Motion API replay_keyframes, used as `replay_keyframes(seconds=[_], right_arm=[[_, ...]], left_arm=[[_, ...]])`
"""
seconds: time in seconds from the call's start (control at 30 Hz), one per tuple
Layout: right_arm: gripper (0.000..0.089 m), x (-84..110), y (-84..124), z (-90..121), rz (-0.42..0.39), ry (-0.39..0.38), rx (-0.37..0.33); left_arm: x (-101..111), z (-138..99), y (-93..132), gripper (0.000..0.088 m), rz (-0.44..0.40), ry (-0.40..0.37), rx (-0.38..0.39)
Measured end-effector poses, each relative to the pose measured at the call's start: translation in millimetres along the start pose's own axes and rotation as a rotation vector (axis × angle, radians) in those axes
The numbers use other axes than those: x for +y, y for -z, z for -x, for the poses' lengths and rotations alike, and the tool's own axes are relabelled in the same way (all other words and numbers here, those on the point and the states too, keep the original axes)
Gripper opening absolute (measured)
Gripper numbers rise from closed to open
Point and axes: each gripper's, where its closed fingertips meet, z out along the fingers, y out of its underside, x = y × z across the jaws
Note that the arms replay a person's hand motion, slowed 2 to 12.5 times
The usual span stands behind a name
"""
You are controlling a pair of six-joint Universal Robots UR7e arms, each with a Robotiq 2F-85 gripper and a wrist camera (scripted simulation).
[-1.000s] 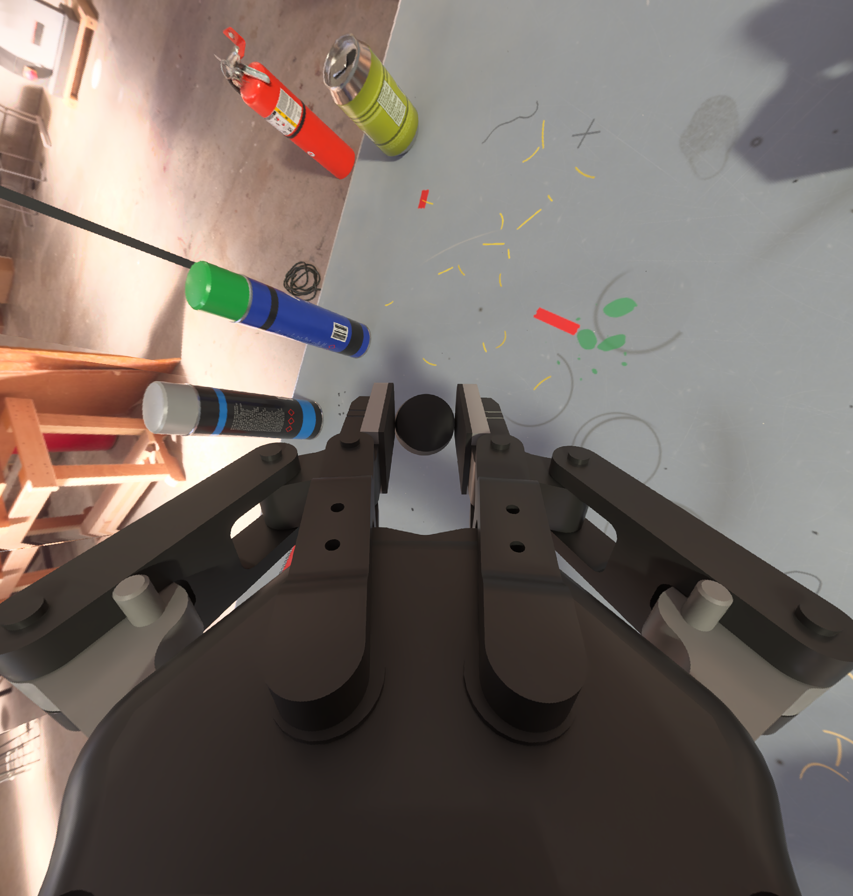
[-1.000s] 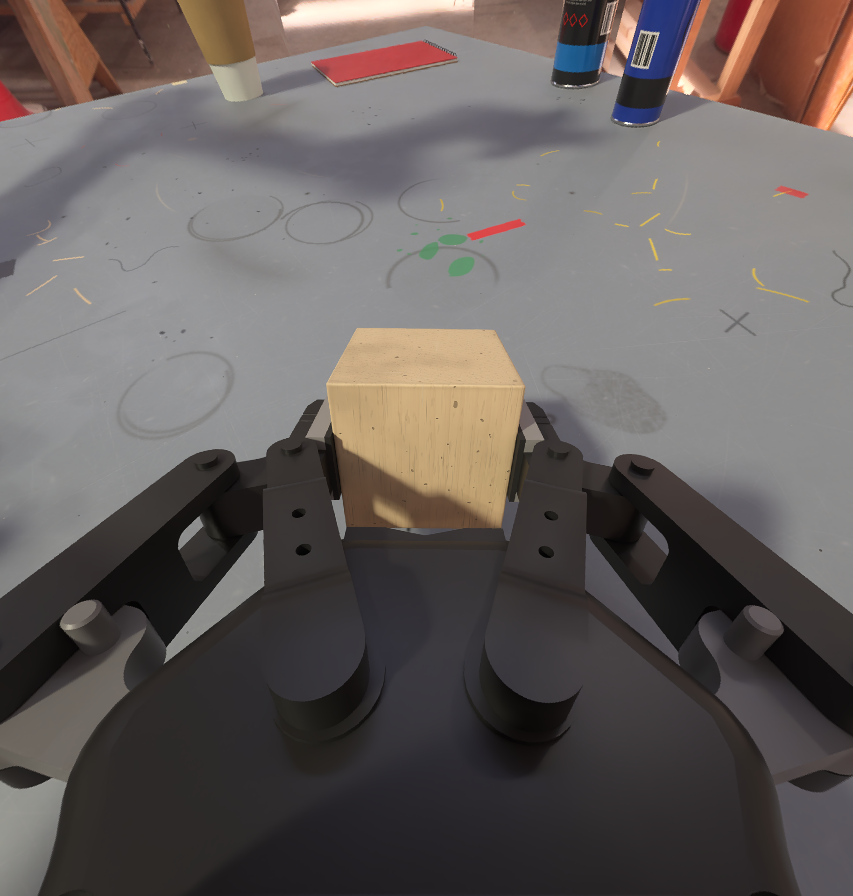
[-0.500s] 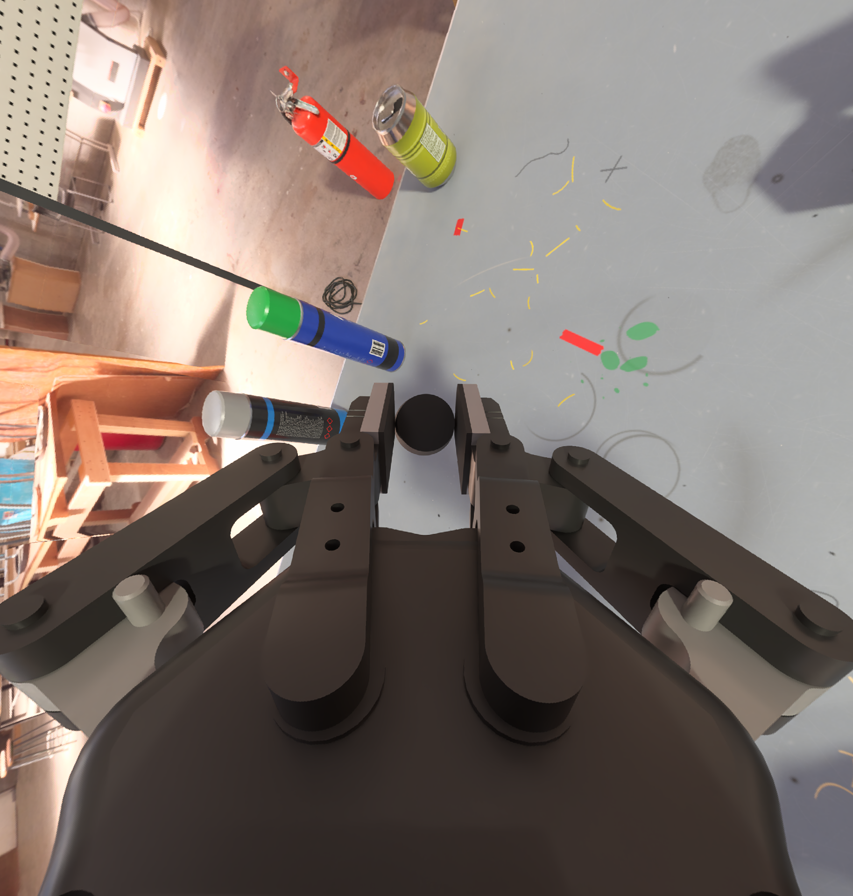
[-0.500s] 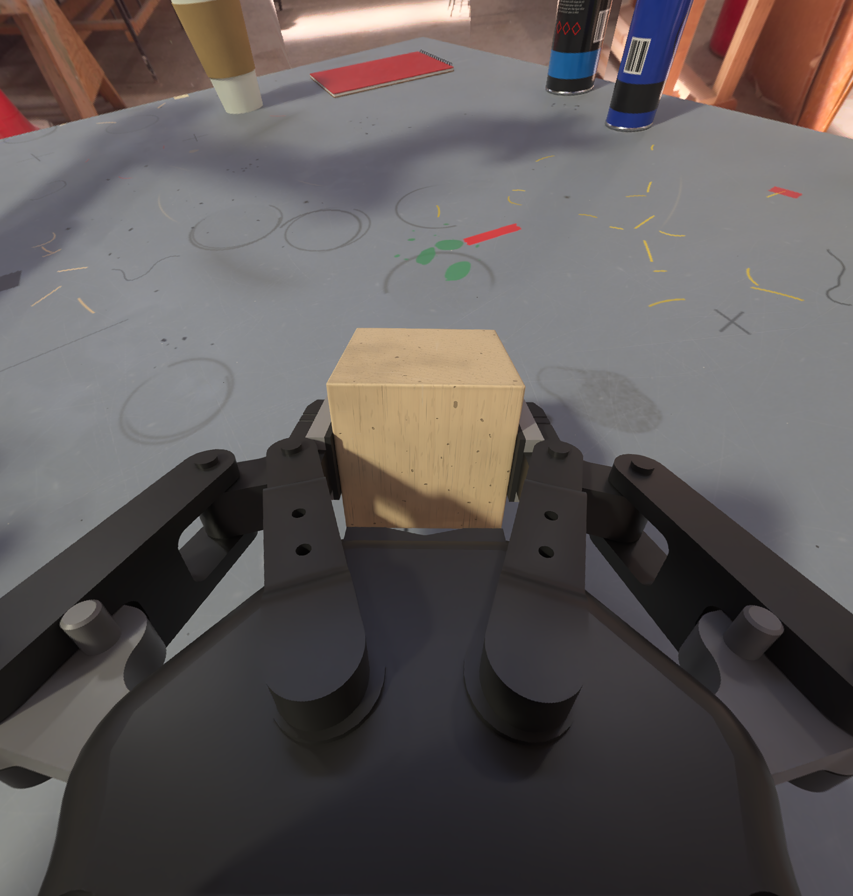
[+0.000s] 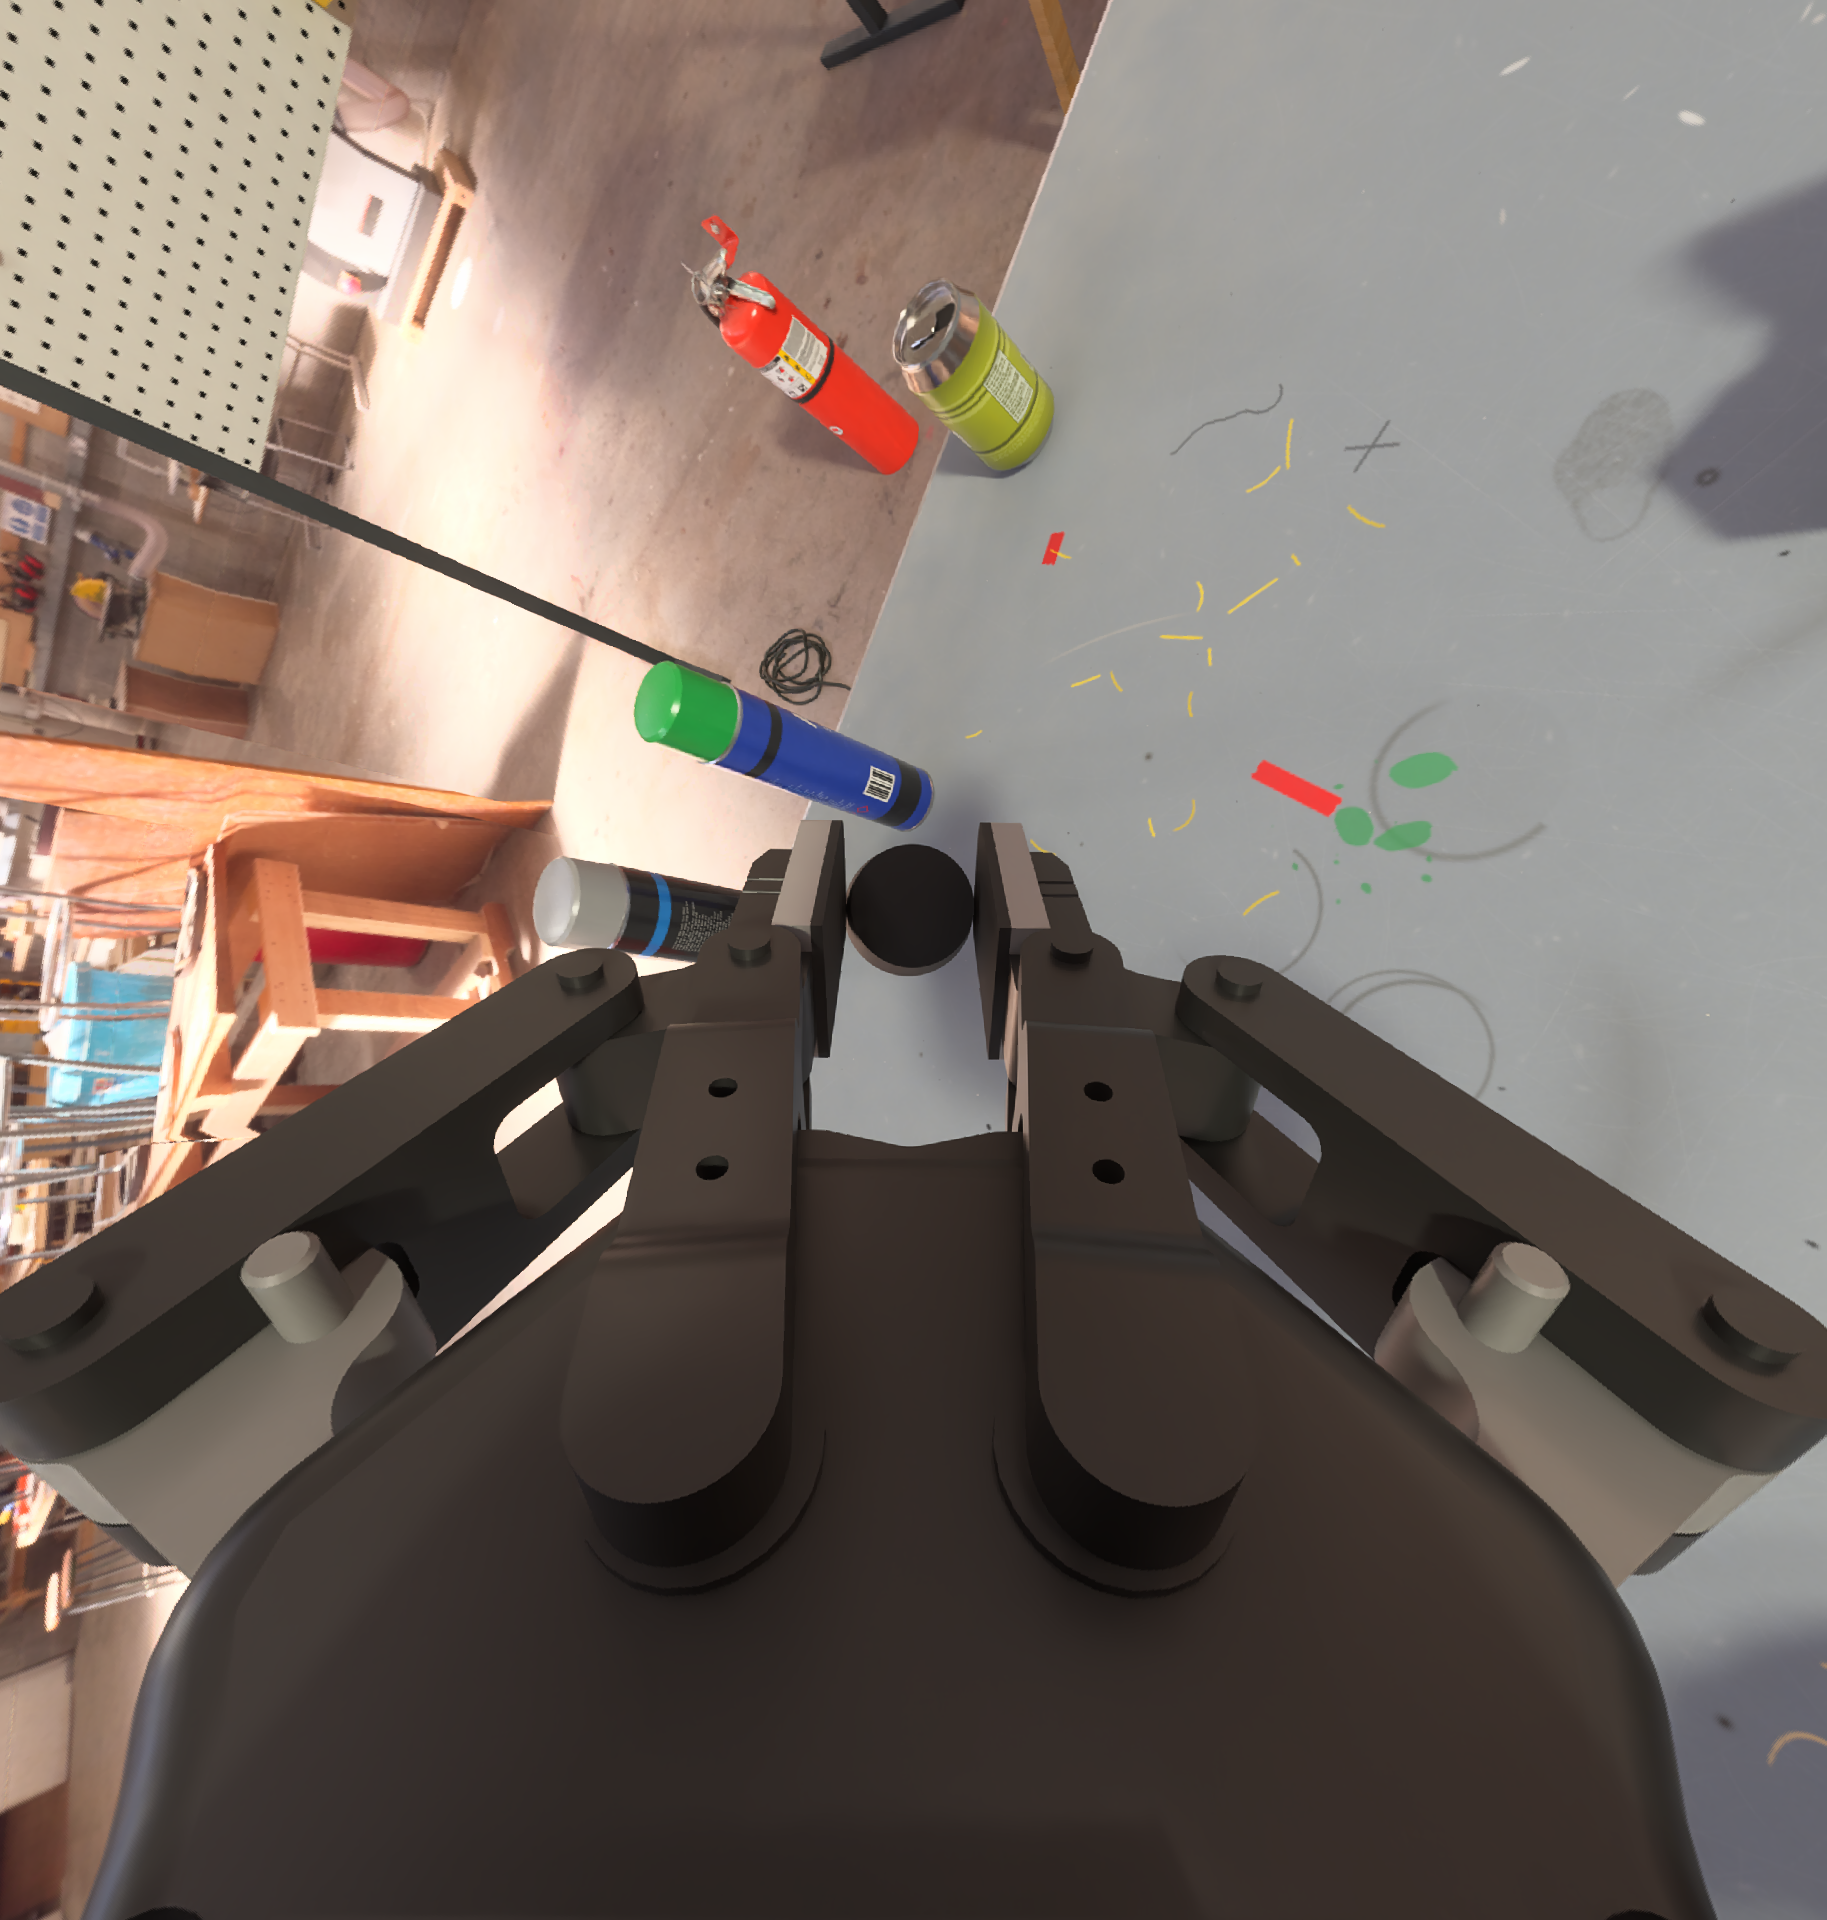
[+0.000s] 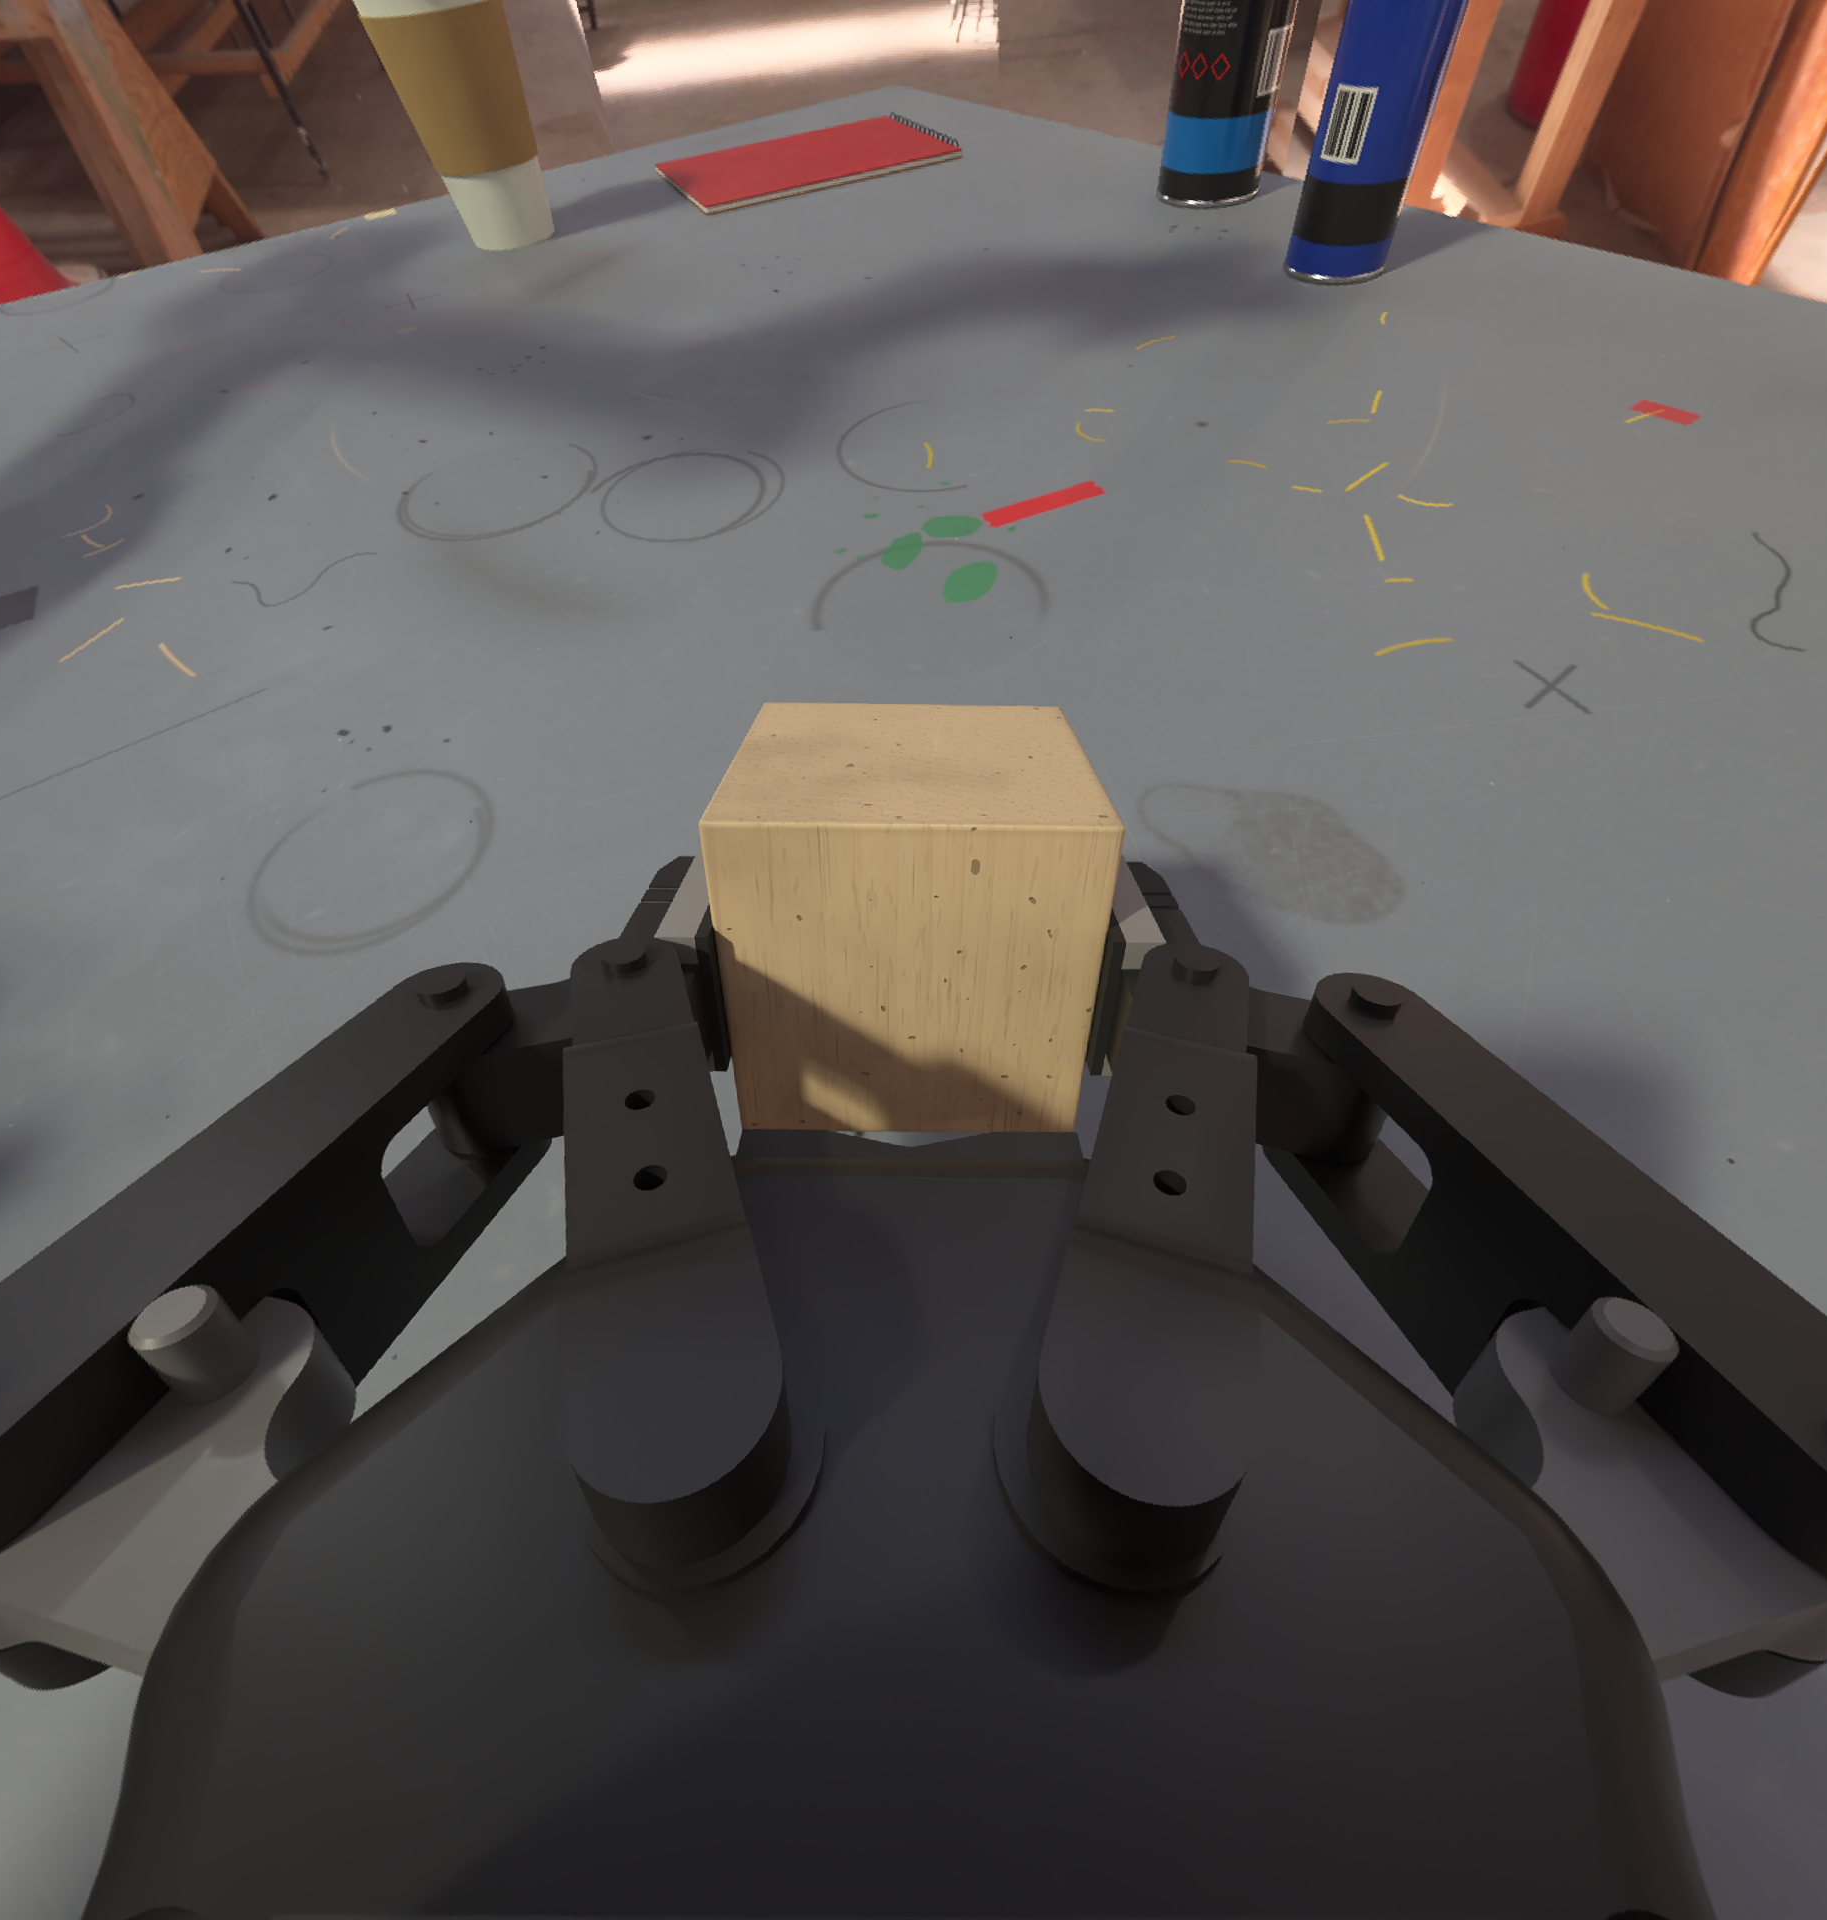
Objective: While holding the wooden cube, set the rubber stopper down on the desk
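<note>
In the left wrist view my left gripper (image 5: 910, 883) is shut on a black rubber stopper (image 5: 909, 906), held between the pads high above the grey desk (image 5: 1460, 312), close to the desk's left edge. In the right wrist view my right gripper (image 6: 911, 925) is shut on a light wooden cube (image 6: 909, 914), held above the desk (image 6: 576, 727). The cube's lower part is in view between the fingers.
A blue spray can with a green cap (image 5: 784, 753), a black spray can with a white cap (image 5: 639, 909) and a green drink can (image 5: 976, 379) stand along the desk's edge. A paper cup (image 6: 467, 114) and a red notebook (image 6: 805, 161) stand at the far side.
The left gripper has risen with the stopper, so the desk and cans look smaller and farther. The right gripper with the cube has risen slightly. Both grips are unchanged.
</note>
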Motion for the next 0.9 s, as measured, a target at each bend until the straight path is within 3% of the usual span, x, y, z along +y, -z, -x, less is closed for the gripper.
replay_keyframes(seconds=[0.9], right_arm=[[0.0509,0.0,4,-8,-0.007,-0.022,0.012]], left_arm=[[-43,29,49,0.0227,-0.055,-0.004,-0.096]])
